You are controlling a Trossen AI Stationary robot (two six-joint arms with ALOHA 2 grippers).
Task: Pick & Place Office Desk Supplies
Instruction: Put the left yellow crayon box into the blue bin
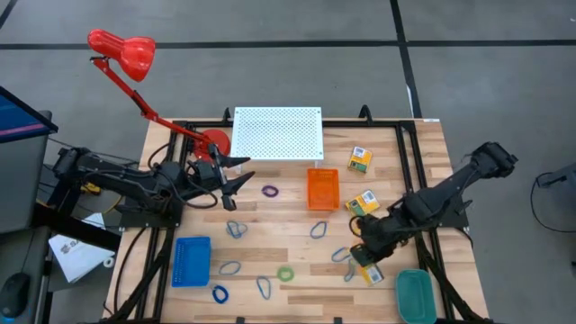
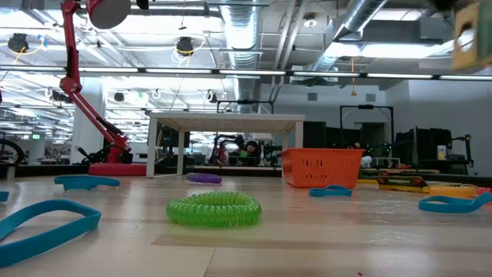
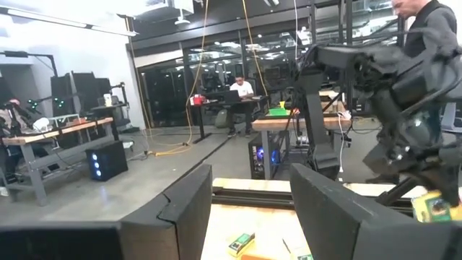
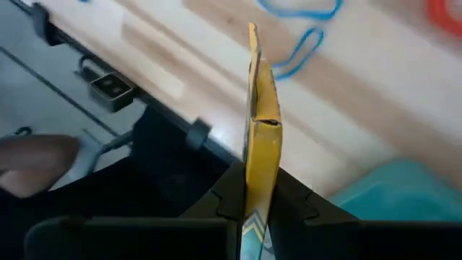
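My right gripper (image 1: pixel 367 264) is shut on a small yellow box (image 1: pixel 372 274) near the table's near right corner, just left of the teal tray (image 1: pixel 414 295). Two more yellow boxes (image 1: pixel 360 159) (image 1: pixel 363 202) lie on the wood to the right of the orange tray (image 1: pixel 322 189). Purple (image 1: pixel 270 191), green (image 1: pixel 285 274) and blue (image 1: pixel 220 293) rings and several blue-grey wire loops (image 1: pixel 236 229) (image 1: pixel 319 230) lie flat on the table. My left gripper (image 1: pixel 238 175) hangs open over the table's left part, near the lamp base, touching nothing. My right gripper pinches the yellow box (image 4: pixel 260 137) between its two fingers (image 4: pixel 292 198), which lie on its two broad faces. The box stands out past the fingertips, edge-on to the wrist camera. The fingers slant down from the table's right. In the low view the box (image 2: pixel 465 32) is lifted clear of the table.
A white perforated platform (image 1: pixel 277 132) stands at the far middle. A red desk lamp (image 1: pixel 126 52) rises from its base at the far left. The blue tray (image 1: pixel 191 261) sits near left. A person (image 3: pixel 426 22) stands beyond the table's right side.
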